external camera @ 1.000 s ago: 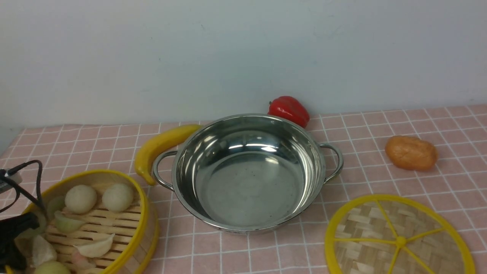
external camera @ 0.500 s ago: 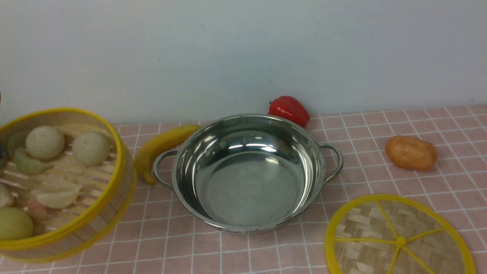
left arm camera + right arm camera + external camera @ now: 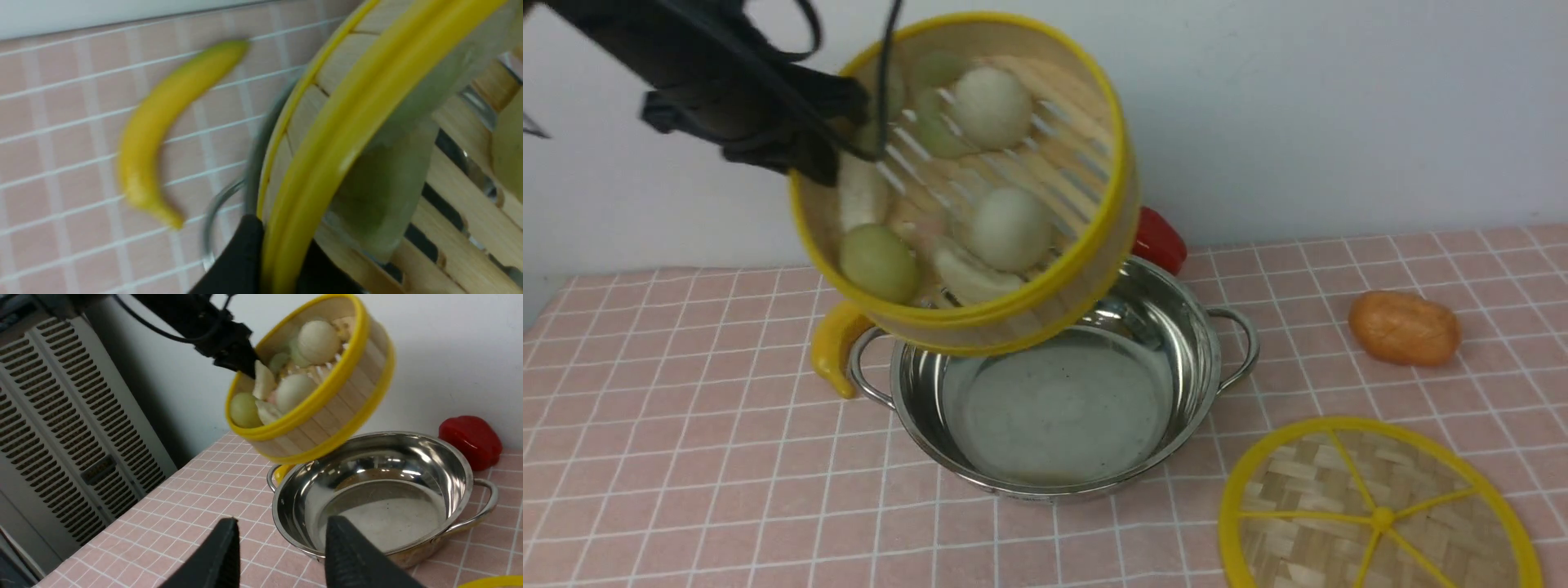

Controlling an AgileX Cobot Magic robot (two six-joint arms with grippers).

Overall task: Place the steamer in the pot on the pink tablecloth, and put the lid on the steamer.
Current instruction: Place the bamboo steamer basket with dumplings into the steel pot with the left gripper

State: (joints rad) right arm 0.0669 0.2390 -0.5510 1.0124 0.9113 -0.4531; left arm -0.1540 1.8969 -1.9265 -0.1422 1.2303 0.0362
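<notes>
Front view: steamer (image 3: pixel 1005 320) aloft, tilted, over rear-left rim of pot (image 3: pixel 1194 351); left gripper (image 3: pixel 837 143) clamped on its rim. Lid (image 3: pixel 1380 508) flat on pink tablecloth (image 3: pixel 686 457), apart from pot. Left wrist: banana (image 3: pixel 163 122) beside pot. Right wrist: right gripper (image 3: pixel 282 555) part open, empty.

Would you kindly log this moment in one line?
left claw: shut on steamer | steamer: tilted above pot | lid: on tablecloth | right claw: open, empty
</notes>
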